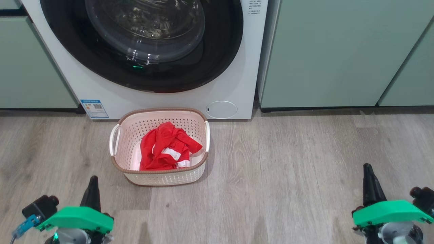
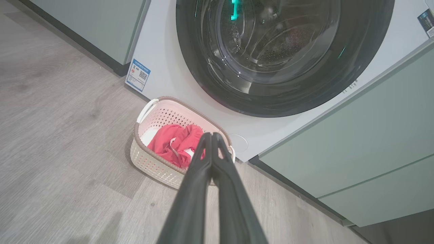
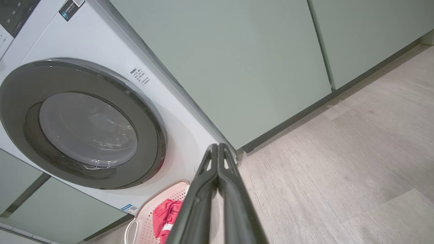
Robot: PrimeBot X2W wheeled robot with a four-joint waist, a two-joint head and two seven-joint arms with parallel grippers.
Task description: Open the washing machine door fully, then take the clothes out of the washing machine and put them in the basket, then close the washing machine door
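The white washing machine (image 1: 234, 84) stands between pale green cabinets, and its round black-rimmed door (image 1: 142, 44) lies flat against the front, closed. On the floor just before it sits the cream basket (image 1: 159, 178) with the red and white clothes (image 1: 168, 147) inside. My left gripper (image 1: 92, 181) is at the lower left, shut and empty, well short of the basket. At the lower right my right gripper (image 1: 368, 169) is shut too, holding nothing. In the left wrist view the touching fingertips (image 2: 212, 136) overlap the basket (image 2: 149, 162) and clothes (image 2: 173, 142); the right wrist view shows the door (image 3: 84, 125).
Pale green cabinet doors (image 1: 339, 51) flank the washer on both sides. A blue label sticker (image 1: 94, 108) sits at the washer's lower left corner. Grey wood-look floor (image 1: 288, 176) stretches between the grippers and to the right of the basket.
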